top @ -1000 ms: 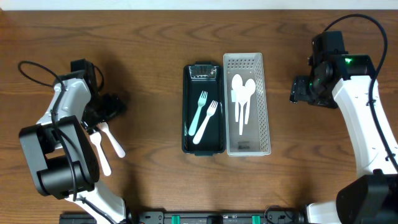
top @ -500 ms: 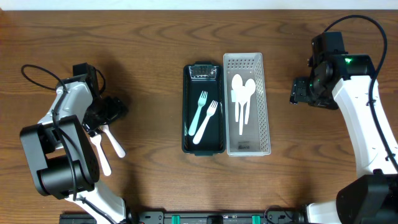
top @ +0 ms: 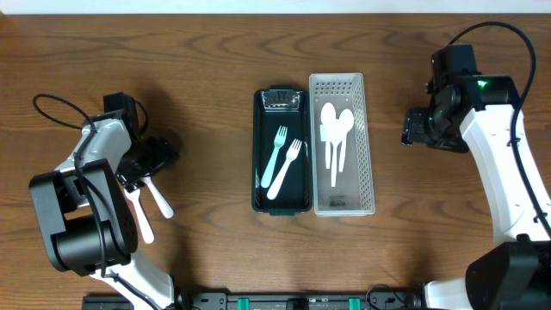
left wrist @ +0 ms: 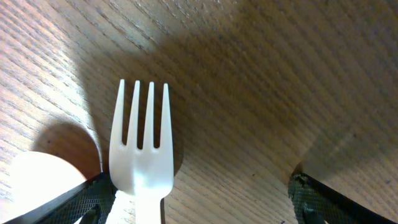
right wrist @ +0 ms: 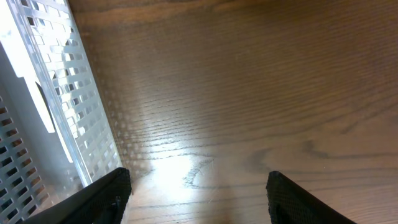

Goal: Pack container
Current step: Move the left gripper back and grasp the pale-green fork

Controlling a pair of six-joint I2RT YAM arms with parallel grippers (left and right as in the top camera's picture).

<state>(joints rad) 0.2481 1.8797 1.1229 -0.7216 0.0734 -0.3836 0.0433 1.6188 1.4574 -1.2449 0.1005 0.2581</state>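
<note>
Left wrist view: the left gripper [left wrist: 199, 194] has its jaws spread wide, one black fingertip [left wrist: 81, 202] in the lower left corner, the other in the lower right. The fork [left wrist: 140, 158] lies low in the frame, tight against the lower-left fingertip and well clear of the other, tines pointing up the frame, handle running off the bottom edge. It's white, smooth plastic with four straight tines. Just left of it, a rounded white spoon [left wrist: 37, 183] bowl on the grained wooden table [left wrist: 261, 93].

Overhead, that gripper [top: 153, 158] sits at centre left, well apart from the container [top: 257, 146] at centre: black, glossy, a long rectangle with rounded corners. Two forks are inside, one pale teal [top: 275, 153], one white [top: 287, 168], side by side. Touching its right side, a white perforated basket [top: 365, 138] holding white spoons [top: 336, 129].

The right gripper [top: 411, 129], right of centre, is partly open with only bare wood between its fingers [right wrist: 106, 196], the basket's wall [right wrist: 37, 93] at the frame's left.
</note>
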